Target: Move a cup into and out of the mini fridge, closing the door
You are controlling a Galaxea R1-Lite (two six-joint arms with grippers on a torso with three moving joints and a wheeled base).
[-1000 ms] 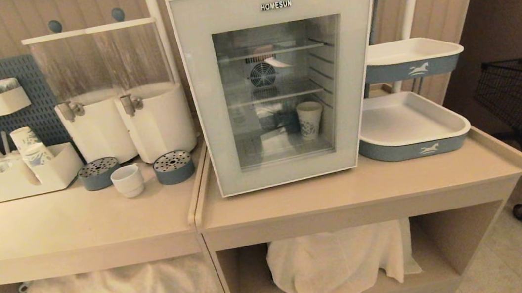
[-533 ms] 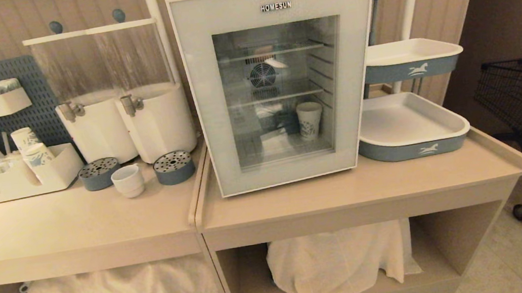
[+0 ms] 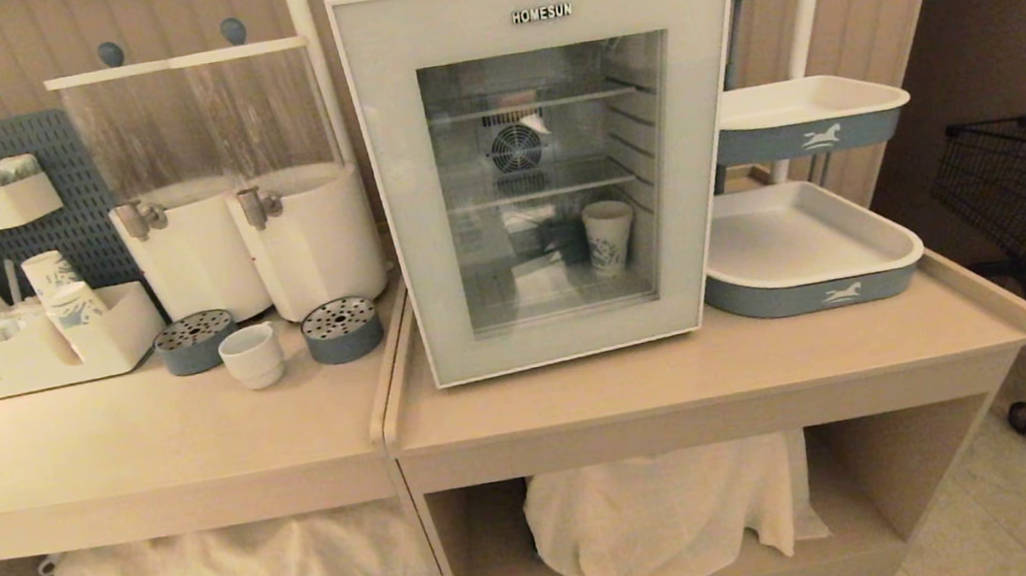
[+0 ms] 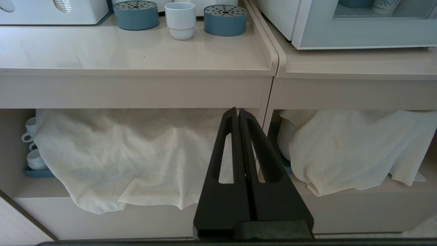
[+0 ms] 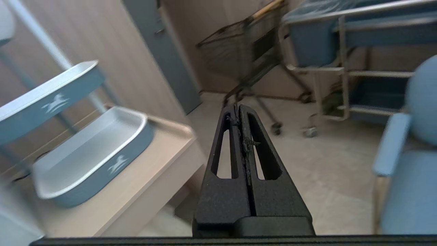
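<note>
Door [image 3: 547, 166] of mini fridge [image 4: 278, 15] sitting shut, cup [image 4: 180, 19] standing above-left of my left gripper [image 4: 238, 112]. Both grippers, right gripper [image 5: 237, 108] too, pinched closed, holding nothing. Probably finishing: paper cup already inside, door closed.

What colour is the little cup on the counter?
Plain white cup, clearest in the left wrist view.

We kept our left gripper [image 4: 239, 114] low and level, its fingers pressed together. Our right gripper [image 5: 238, 109] likewise had its fingers pressed together, empty, pointing out and about level.
</note>
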